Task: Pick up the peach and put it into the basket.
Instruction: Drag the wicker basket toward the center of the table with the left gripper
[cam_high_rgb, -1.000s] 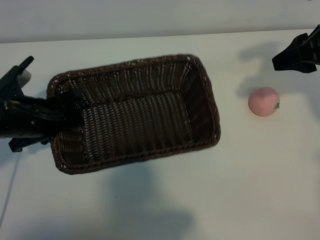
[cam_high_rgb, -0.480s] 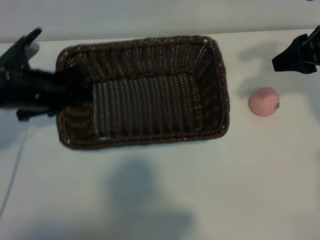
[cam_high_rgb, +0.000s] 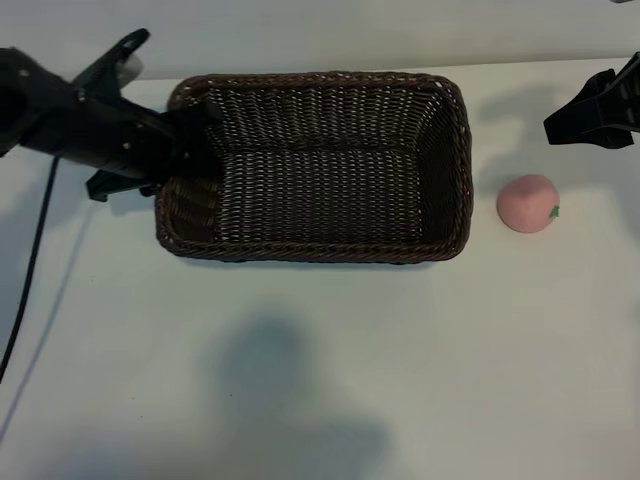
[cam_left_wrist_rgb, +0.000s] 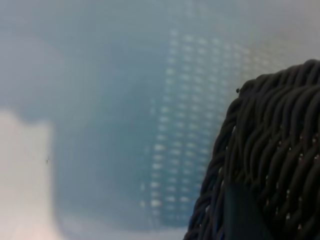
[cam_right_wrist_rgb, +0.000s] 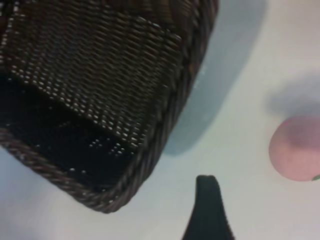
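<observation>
Left claw (cam_high_rgb: 185, 140) clamped on basket (cam_high_rgb: 320, 245) at its left short wall, one finger inside, one outside the rim. Arm comes in from far-left, black cable (cam_high_rgb: 25, 270) trailing toward near-left over the table (cam_high_rgb: 320, 400). Left wrist view: wicker rim (cam_left_wrist_rgb: 265, 150) filling the corner right up against the lens, rest too blurry to read.

Basket sits centre-left on table, long sides running left-right, roughly square to table edge. Nothing visible inside; weave of floor and sloping walls in plain sight.

Peach (cam_high_rgb: 528, 203) on table right of basket, near its right short wall but apart, not touching. Green mark on its right side. Shadow patch just beyond it on the far side.

Right claw (cam_high_rgb: 590, 112) hanging at far-right, above and beyond peach, fingers closed, holding nothing, no contact w/ peach or basket. Right wrist view: one dark fingertip (cam_right_wrist_rgb: 207, 210) over bare table, basket corner (cam_right_wrist_rgb: 125, 185) on one side, peach (cam_right_wrist_rgb: 295, 147) partly cut by frame edge on the other.

Peach not in basket yet.
</observation>
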